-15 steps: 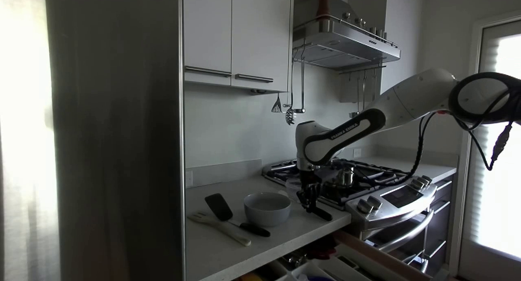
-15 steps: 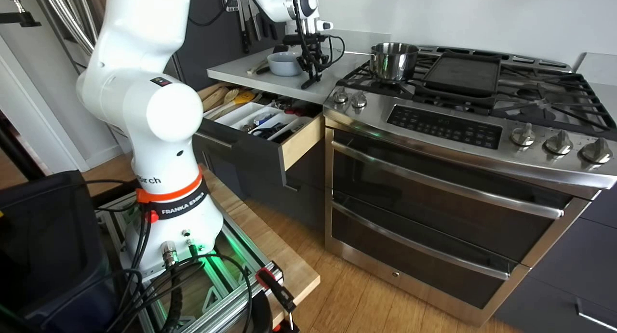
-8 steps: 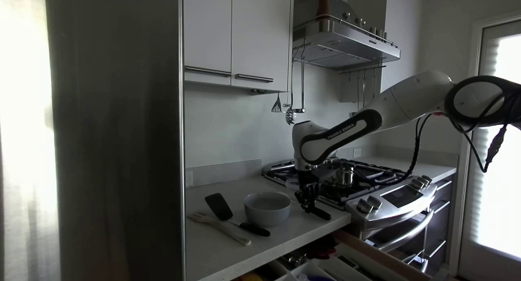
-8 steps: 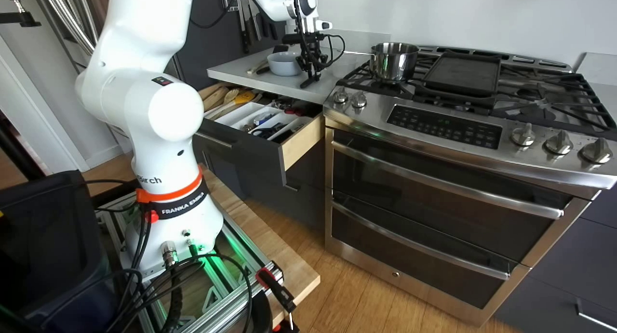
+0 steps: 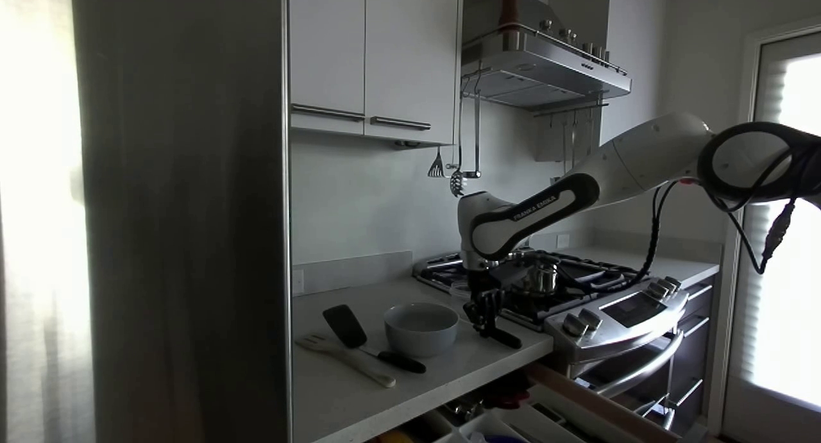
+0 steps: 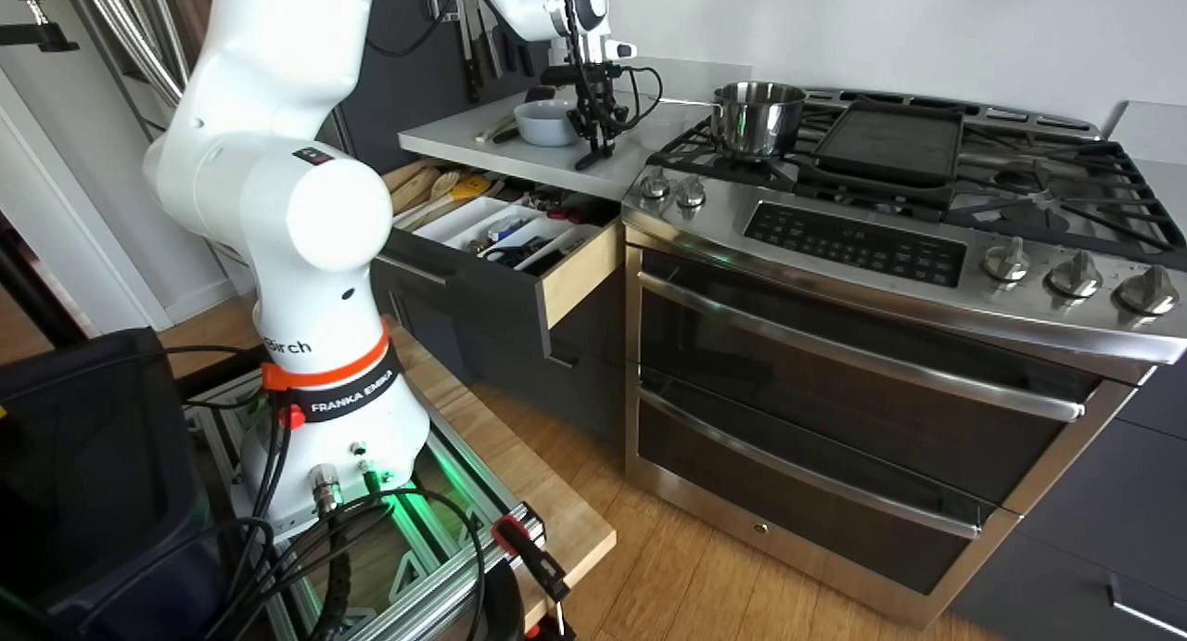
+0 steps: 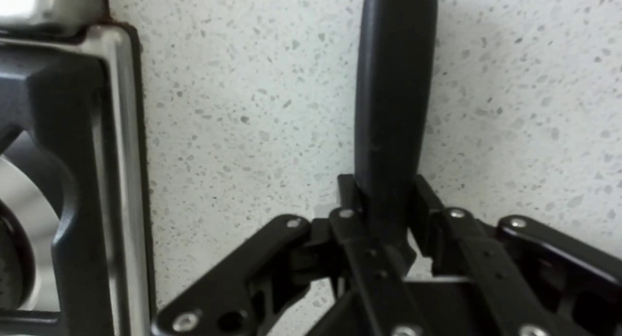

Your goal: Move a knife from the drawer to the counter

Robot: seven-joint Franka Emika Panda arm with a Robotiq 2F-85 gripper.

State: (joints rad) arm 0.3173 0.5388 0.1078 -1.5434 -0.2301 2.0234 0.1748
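The knife shows as a thick black handle (image 7: 396, 83) in the wrist view. My gripper (image 7: 384, 195) is shut on it, one finger on each side near the handle's lower end. The blade is hidden under the gripper. In both exterior views the gripper (image 5: 485, 324) is low over the counter (image 5: 346, 401), near its front edge, and the handle (image 5: 507, 338) sticks out toward that edge. I cannot tell whether the knife touches the counter or hangs just above it. The drawer (image 6: 464, 284) stands open below, with a dark front and white compartments full of utensils.
A grey bowl (image 5: 421, 337) stands close beside the gripper. A black spatula (image 5: 346, 327) and a wooden fork (image 5: 353, 363) lie beyond it. The hob's metal edge (image 7: 131, 180) is on the gripper's other side. A steel pot (image 6: 759, 121) stands on the hob.
The arm and gripper have shifted slightly toward the bowl, away from the hob. The knife handle has moved along with the gripper.
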